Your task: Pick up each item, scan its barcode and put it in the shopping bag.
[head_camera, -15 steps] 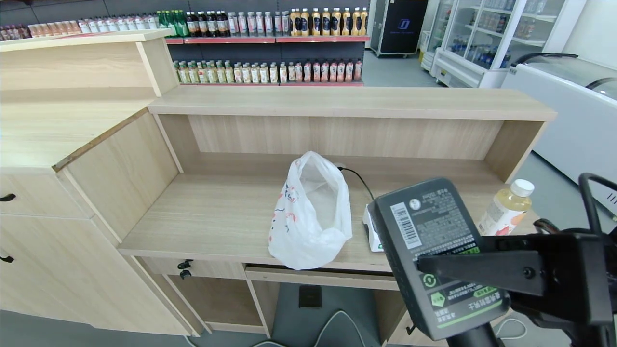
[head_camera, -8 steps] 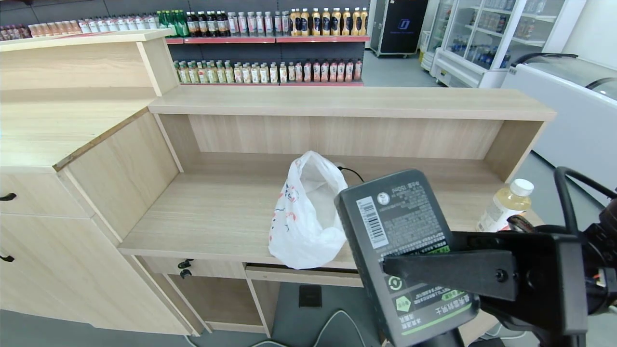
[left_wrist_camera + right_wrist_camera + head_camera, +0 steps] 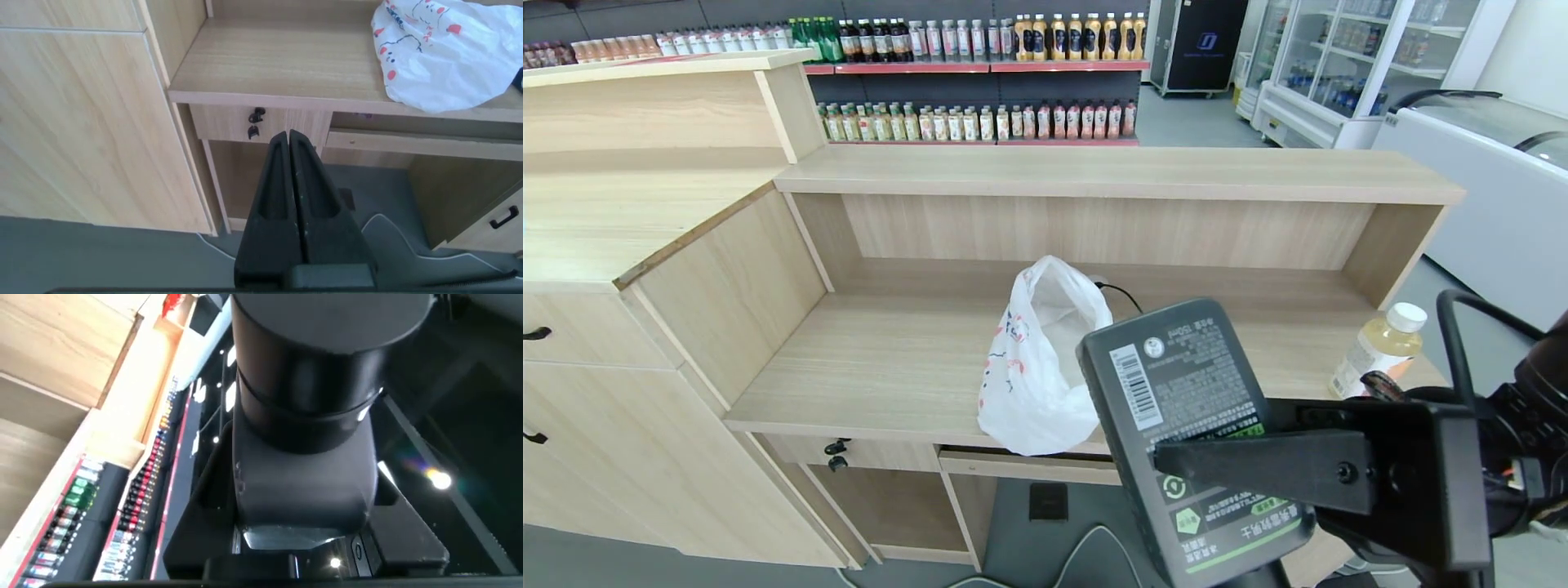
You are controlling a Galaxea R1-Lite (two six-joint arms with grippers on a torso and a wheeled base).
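Dark grey flat pack with a white barcode label (image 3: 1176, 384): in the air, just right of the bag, label side towards the head camera.
Right gripper (image 3: 1188, 465): clamped across the pack, one black finger over its printed face.
Left gripper (image 3: 289, 140): jaws pressed together, nothing between them, low before the counter.
White plastic shopping bag (image 3: 1037, 367): standing open on the light wooden counter (image 3: 890, 367).

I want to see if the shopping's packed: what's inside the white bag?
The open mouth of the shopping bag shows only white plastic lining, no item. Its bottom is hidden by its own folds, and the black packet covers its lower right edge.
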